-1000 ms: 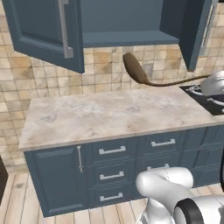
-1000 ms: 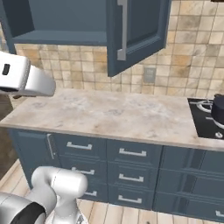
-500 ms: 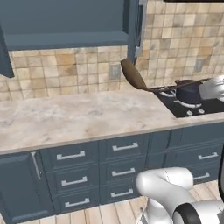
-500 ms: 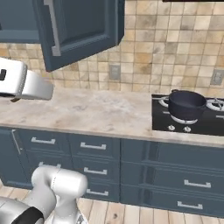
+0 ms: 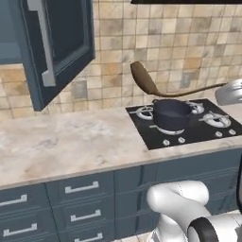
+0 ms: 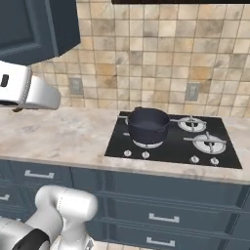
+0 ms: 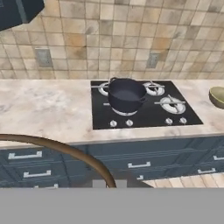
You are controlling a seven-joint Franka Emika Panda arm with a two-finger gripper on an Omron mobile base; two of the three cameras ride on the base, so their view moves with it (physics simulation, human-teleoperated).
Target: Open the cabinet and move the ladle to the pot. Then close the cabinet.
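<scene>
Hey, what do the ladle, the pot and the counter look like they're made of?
Ladle: probably wood, judging by its matte dark brown bowl and thin handle, though brown plastic is possible. Pot: likely enamelled or coated metal, being dark blue-black with a matte surface. Counter: looks like polished stone such as marble, given its mottled beige-grey veining.

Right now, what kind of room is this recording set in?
A home-style kitchen, rendered in simulation. A black gas hob with a dark pot on it is set into a marble-look counter, with a tiled backsplash behind and blue-grey drawers below.
</scene>
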